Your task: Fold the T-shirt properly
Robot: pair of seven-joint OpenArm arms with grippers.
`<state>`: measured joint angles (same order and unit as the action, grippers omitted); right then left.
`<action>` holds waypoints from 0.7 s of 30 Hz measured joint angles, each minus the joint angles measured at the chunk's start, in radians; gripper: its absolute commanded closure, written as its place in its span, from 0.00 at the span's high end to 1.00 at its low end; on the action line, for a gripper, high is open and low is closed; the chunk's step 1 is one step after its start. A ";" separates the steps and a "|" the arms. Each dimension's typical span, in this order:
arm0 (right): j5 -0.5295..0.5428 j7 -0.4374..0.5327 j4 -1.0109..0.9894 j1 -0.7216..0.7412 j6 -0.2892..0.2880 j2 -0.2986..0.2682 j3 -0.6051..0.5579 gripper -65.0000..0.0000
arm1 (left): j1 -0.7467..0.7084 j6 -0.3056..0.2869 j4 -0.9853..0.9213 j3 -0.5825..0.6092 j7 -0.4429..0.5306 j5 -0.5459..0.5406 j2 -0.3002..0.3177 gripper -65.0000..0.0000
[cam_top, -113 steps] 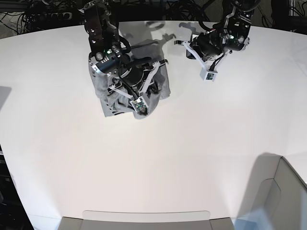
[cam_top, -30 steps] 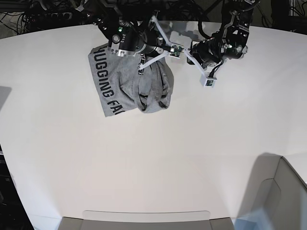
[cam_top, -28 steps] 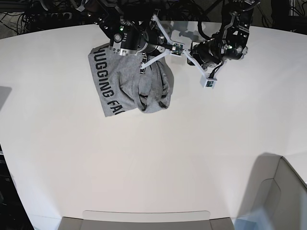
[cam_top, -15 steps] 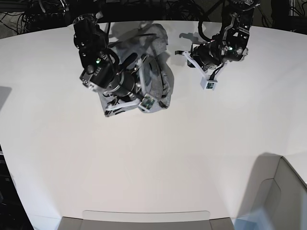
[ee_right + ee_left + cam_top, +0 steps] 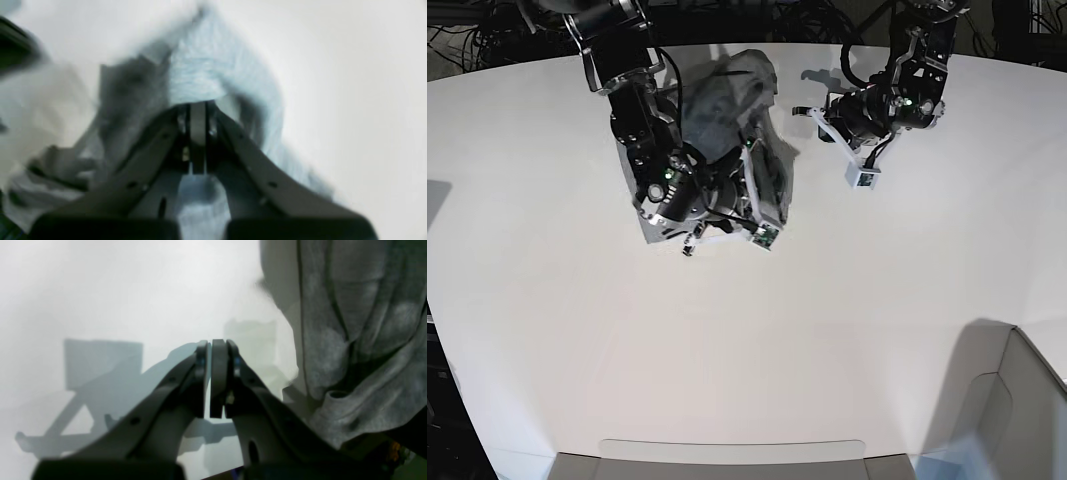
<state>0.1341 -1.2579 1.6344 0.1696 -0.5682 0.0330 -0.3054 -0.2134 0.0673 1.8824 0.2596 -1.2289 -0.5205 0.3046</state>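
1. The grey T-shirt (image 5: pixel 727 100) lies bunched in a heap at the far side of the white bench (image 5: pixel 747 340), toward the left of the base view.
2. Our right arm is directly over the heap. In its wrist view, its fingers (image 5: pixel 197 133) are clenched, with grey cloth rising around and beyond the tips. The picture is too blurred to show whether a fold is pinched between them.
3. Our left arm's fingers (image 5: pixel 213 373) are pressed together with nothing between them, hovering over bare bench. In the left wrist view, the T-shirt (image 5: pixel 353 340) hangs in folds just beside them on the right.
4. We judge the right arm to be the nearer one for the next move, with the left needing to reach sideways to the cloth.
5. Hard to make out: the heap has no clear long axis, and sleeves, collar and hem cannot be told apart. The right arm hides much of the heap in the base view.
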 measured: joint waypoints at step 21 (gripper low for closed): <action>-0.003 0.099 -0.299 0.196 -0.001 0.097 -0.061 0.00 | 0.000 0.004 0.000 0.000 0.000 0.000 0.000 0.03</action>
<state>0.1310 -1.1591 1.3354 0.3660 -0.5690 0.1303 -0.3660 -0.2138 0.0711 1.8824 0.2596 -1.2289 -0.5205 0.3046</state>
